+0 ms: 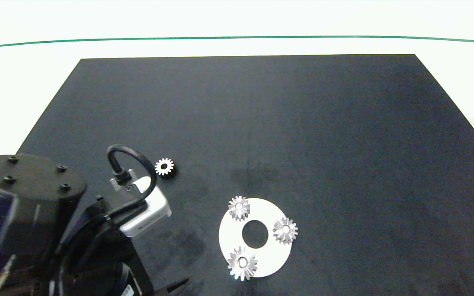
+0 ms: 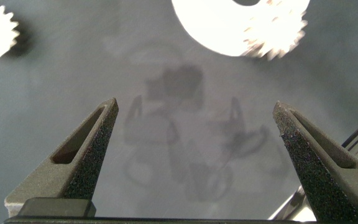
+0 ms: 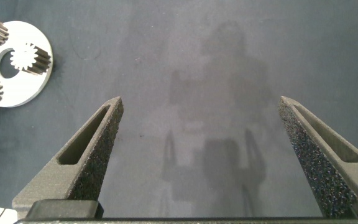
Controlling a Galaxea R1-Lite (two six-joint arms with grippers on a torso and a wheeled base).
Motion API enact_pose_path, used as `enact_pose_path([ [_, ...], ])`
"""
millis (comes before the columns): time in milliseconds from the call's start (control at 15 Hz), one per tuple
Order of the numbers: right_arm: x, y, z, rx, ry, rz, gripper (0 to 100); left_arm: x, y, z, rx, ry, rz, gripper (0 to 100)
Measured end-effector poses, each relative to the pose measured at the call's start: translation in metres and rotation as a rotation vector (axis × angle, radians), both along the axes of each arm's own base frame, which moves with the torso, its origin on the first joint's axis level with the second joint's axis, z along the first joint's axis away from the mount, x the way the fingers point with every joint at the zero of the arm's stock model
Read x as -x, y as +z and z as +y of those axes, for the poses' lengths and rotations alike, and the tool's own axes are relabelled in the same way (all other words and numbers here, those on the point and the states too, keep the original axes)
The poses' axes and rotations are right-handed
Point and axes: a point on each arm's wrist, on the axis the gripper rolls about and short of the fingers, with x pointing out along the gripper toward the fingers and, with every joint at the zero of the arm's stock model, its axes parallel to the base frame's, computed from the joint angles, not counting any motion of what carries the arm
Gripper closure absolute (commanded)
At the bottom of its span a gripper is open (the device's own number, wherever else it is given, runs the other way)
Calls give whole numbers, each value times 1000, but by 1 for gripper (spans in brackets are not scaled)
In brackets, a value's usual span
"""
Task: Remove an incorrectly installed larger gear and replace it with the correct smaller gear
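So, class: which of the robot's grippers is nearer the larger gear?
Left. The left gripper hovers open just short of the larger gear; the right gripper, also open, sits farther off.

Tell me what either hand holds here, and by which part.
Nothing. The left hand and right hand are both open over the bare mat.

A glossy black robot arm (image 1: 27,218) with a round, four-screw cap, a silver wrist camera box (image 1: 148,213) on a looped black cable (image 1: 132,158), and grey, rough-textured wedge fingers (image 2: 82,155).
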Motion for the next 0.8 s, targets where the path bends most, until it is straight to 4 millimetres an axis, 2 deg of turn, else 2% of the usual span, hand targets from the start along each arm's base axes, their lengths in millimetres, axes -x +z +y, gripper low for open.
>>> enact_pose_path([
  [200,3,-1,0,0,-5,-12,0,3,-14,-31,-20,-63,27,0],
  [533,4,-2,0,2,-6,-16,0,4,-37,-60,-126,-99,52,0],
  [800,5,-3,0,2,-5,-16,0,-7,-32,-82,-139,-122,36,0],
])
